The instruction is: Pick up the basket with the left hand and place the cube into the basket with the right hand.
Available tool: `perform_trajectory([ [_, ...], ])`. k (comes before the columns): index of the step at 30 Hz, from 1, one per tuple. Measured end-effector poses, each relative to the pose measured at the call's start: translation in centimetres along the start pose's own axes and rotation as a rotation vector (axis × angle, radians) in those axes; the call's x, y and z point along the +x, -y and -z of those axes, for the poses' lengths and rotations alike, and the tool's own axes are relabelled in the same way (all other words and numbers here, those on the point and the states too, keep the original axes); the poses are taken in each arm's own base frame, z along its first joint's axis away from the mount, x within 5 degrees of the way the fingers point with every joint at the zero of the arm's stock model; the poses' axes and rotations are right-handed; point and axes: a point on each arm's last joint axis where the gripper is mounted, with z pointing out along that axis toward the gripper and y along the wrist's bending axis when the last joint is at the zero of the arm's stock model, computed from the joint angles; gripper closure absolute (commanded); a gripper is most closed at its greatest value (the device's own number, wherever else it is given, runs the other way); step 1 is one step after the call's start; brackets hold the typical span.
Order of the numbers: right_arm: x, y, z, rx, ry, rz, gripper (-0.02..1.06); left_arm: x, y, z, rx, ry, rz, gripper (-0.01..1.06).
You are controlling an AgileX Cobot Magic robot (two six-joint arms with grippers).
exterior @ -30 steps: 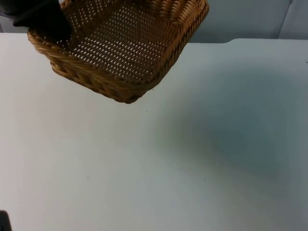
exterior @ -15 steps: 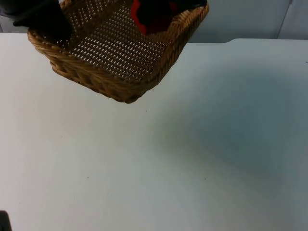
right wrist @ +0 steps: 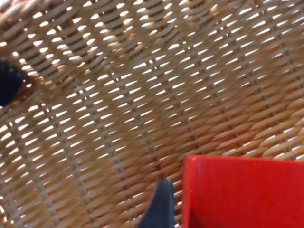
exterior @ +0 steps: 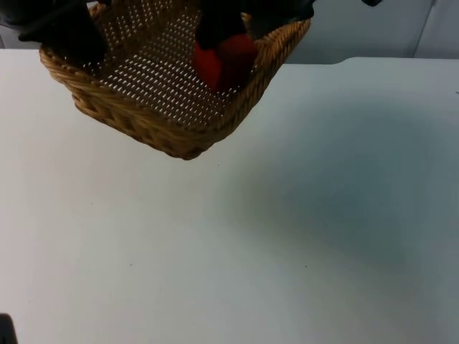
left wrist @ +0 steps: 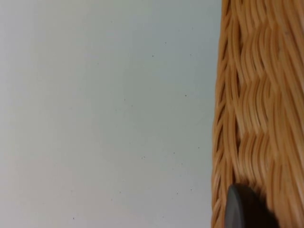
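The woven wicker basket (exterior: 165,132) hangs tilted above the table's far left, off the surface. My left gripper (exterior: 75,43) is shut on its left rim, one fingertip (left wrist: 242,209) pressed against the outside of the basket wall (left wrist: 251,95). A red cube (exterior: 226,63) is down inside the basket, close over the mesh floor (right wrist: 118,95). My right gripper (exterior: 233,36) reaches in from above and is shut on the red cube (right wrist: 242,190), with a black fingertip (right wrist: 161,204) against the cube's side.
The white table (exterior: 287,215) stretches out below and to the right of the basket. The grey partition wall (exterior: 358,29) stands behind it. A small dark object (exterior: 3,330) sits at the near left corner.
My right gripper came in over the basket with the red cube and lowered it inside. The basket has dipped slightly; my left gripper keeps its hold.
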Motion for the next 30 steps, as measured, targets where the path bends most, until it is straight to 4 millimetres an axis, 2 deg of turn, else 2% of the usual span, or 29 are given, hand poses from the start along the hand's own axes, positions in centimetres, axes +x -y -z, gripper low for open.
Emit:
perform_trajectory([
  [9,0.0,0.0,0.0,-0.004,0.001,-0.004,0.28,0.0,0.0,0.0,-0.001,0.002,0.0,1.05],
  [20,-0.4,-1.0,0.2,-0.113,0.018,-0.02,0.28,0.0,0.0,0.0,-0.001,0.001,-0.001,1.05],
  [24,-0.3,-1.2,0.3,-0.129,0.008,-0.02,0.2,0.0,0.0,0.0,-0.001,0.001,-0.001,1.05],
  [27,-0.1,-1.4,0.3,-0.149,-0.016,-0.021,0.07,0.0,0.0,0.0,-0.001,0.001,-0.001,1.05],
  [28,0.0,-1.4,0.3,-0.158,-0.029,-0.016,0.07,0.0,0.0,0.0,-0.001,0.001,-0.001,1.05],
  [30,0.2,-1.6,0.4,-0.175,-0.045,-0.005,0.0,0.0,0.0,0.0,-0.002,0.001,-0.002,1.05],
])
